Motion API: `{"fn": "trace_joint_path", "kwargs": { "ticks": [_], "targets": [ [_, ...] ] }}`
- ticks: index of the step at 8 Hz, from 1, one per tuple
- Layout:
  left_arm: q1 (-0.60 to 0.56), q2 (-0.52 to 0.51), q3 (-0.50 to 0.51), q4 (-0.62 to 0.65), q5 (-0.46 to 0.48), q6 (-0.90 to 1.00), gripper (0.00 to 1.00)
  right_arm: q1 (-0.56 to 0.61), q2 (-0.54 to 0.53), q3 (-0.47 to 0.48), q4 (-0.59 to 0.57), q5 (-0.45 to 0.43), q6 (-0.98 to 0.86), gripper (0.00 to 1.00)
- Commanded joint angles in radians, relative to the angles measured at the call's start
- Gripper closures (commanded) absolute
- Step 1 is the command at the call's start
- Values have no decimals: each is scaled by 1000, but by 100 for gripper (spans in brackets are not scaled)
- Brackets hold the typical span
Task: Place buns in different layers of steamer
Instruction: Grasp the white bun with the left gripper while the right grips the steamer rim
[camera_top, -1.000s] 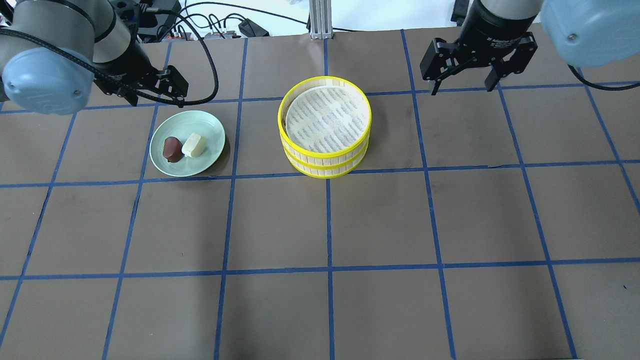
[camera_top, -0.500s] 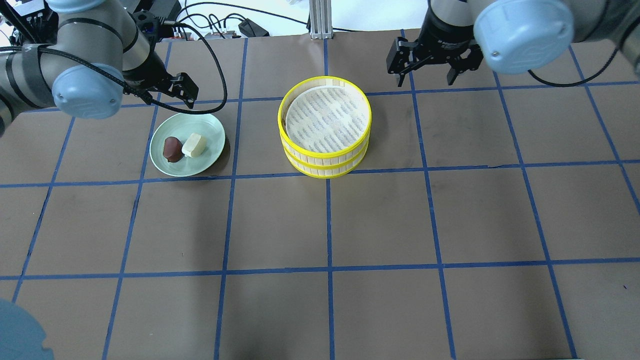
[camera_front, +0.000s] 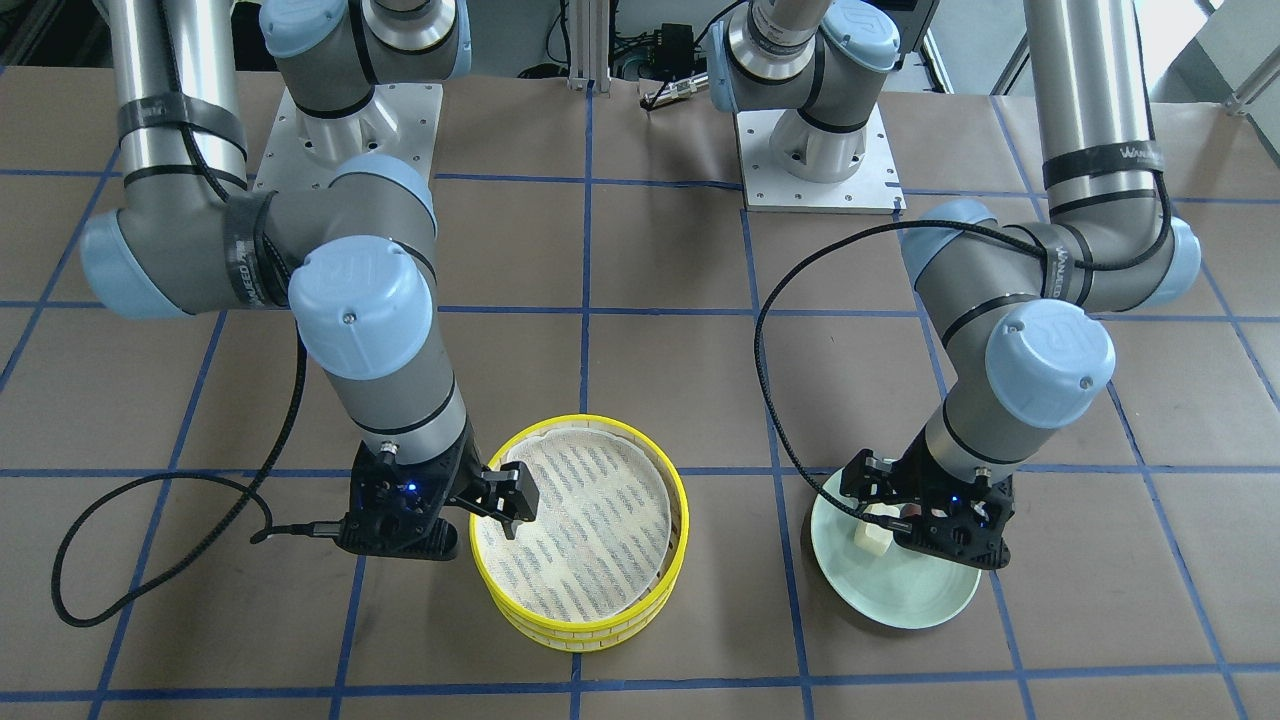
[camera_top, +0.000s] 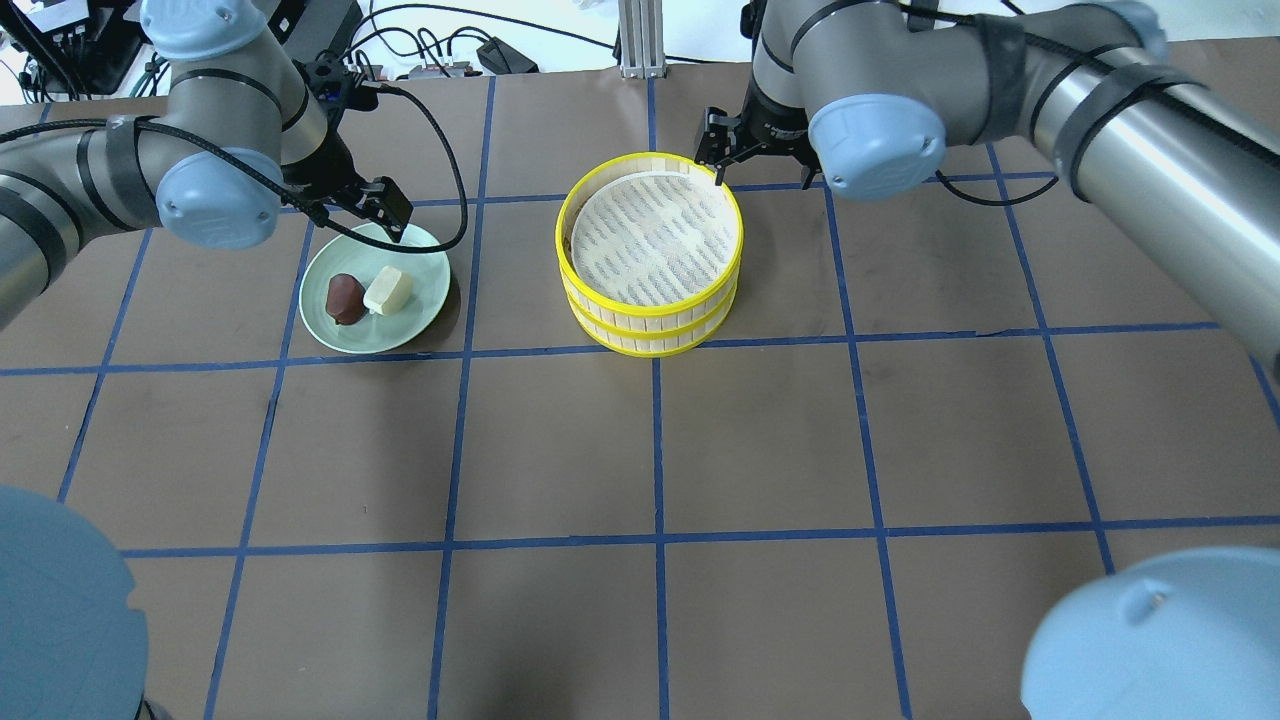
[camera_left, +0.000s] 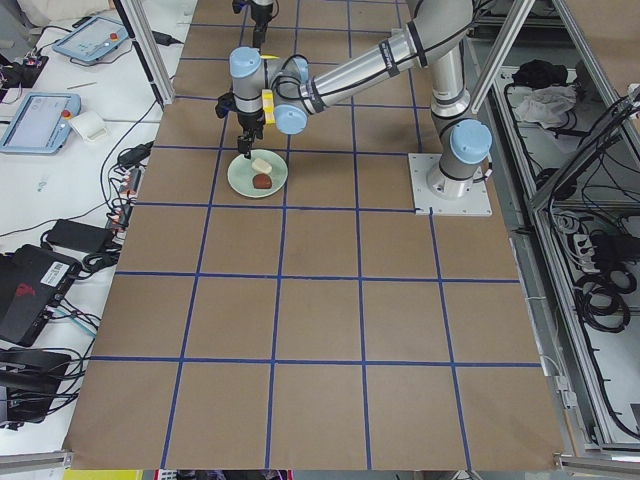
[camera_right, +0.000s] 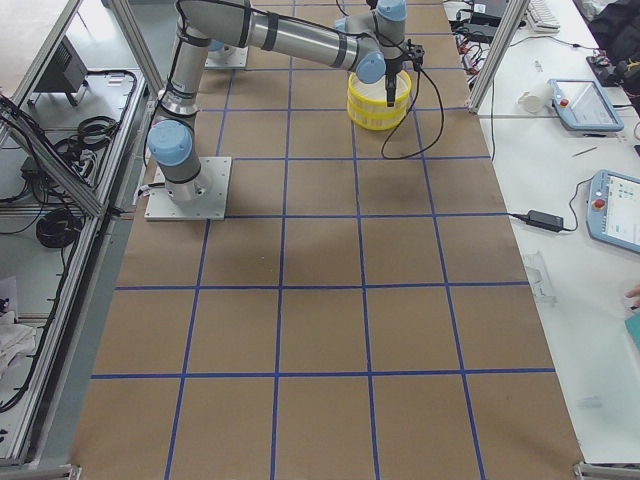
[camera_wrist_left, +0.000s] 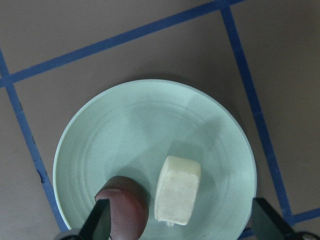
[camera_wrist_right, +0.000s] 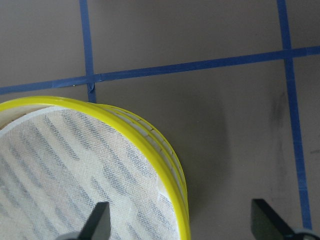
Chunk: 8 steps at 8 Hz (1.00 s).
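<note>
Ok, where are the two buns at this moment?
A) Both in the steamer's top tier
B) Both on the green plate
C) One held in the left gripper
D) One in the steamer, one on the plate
B: the brown bun and the cream bun lie side by side on the green plate, and the top liner of the steamer is bare.
</note>
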Motion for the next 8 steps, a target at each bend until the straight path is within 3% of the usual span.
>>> {"fn": "trace_joint_path", "kwargs": {
  "ticks": [1,4,6,8],
  "targets": [
    [11,-65,0,14,6,78,0,4,39,11,-34,6,12,0],
    [11,-118,-4,34,0,75,0,4,44,23,-32,8,12,4],
    [11,-118,-4,34,-7,77,0,4,42,28,-24,8,3,33],
    [11,-118,-2,34,-5,104,4,4,44,29,-21,8,0,52]
  ]
}}
